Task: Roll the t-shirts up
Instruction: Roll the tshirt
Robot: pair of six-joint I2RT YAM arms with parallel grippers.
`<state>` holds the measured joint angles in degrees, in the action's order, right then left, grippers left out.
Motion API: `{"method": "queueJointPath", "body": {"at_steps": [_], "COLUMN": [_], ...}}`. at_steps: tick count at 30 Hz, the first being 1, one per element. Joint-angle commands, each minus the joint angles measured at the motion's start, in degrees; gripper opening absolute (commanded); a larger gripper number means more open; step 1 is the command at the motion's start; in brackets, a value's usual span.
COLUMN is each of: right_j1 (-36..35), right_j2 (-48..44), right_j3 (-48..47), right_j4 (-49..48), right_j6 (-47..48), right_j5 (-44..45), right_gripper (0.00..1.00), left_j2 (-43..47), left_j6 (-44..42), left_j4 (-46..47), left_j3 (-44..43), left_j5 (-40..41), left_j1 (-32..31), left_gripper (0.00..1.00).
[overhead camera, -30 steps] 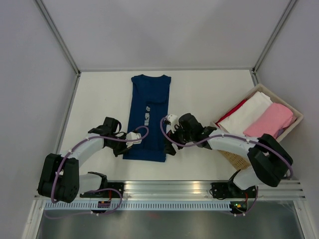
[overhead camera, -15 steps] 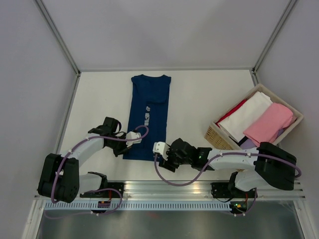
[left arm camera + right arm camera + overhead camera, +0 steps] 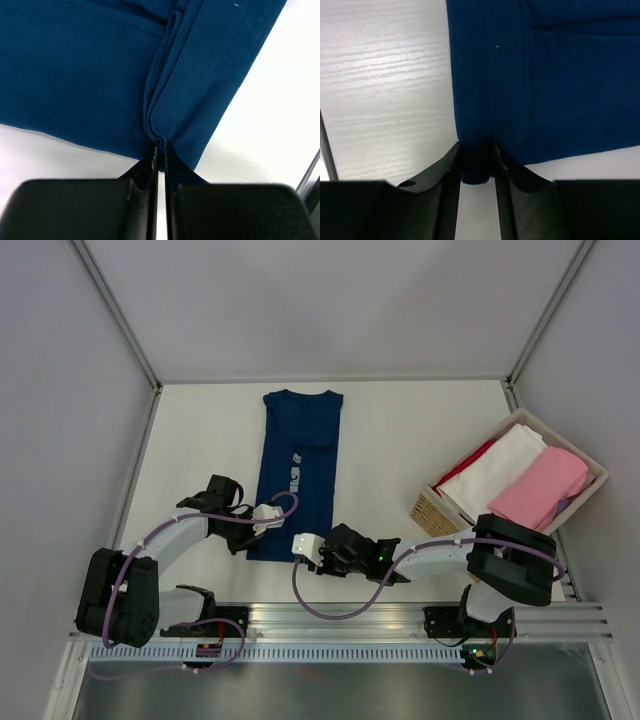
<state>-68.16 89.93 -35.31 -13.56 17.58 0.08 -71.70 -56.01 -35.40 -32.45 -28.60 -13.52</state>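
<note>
navy t-shirt flat, hem toward bench near edge | left gripper pinching hem's left corner | right gripper narrow, closing on hem's right corner

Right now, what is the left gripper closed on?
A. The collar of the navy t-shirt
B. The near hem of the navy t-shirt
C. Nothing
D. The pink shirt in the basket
B: in the left wrist view the left gripper has its jaws shut on a pinched fold at the near hem of the navy t-shirt.
</note>
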Motion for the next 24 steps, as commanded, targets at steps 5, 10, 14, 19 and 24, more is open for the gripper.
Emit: {"method": "queueJointPath", "body": {"at_steps": [5,10,14,19,24], "right_j1": [-0.04,0.31,1.27,3.29,6.54], "right_j2": [5.16,4.20,3.85,3.41,2.88], "right_j3": [-4.06,-5.56,-7.84,-8.28,-8.28], "right_j4": [4.59,7.58,11.01,11.54,10.66], "right_j6": [-0.53,-2.03,-3.17,-5.89,-8.26], "right_j5": [2.21,-0.07,-4.11,-10.52,-17.20], "right_gripper": [0.19,0.00,0.00,0.00,0.00], "left_j2": [0.77,2.17,8.32,23.41,30.56], "left_j6": [2.66,4.94,-0.23,-12.60,-20.45], "left_j4": [0.77,2.44,2.35,0.26,-5.64], "left_j3": [-0.95,-5.86,-5.70,2.54,8.01], "left_j5": [1.09,3.90,1.80,-2.25,-1.55], "left_j1": [0.16,1.47,1.48,0.69,-2.91], "left_gripper": [0.18,0.40,0.45,0.54,0.60]}}
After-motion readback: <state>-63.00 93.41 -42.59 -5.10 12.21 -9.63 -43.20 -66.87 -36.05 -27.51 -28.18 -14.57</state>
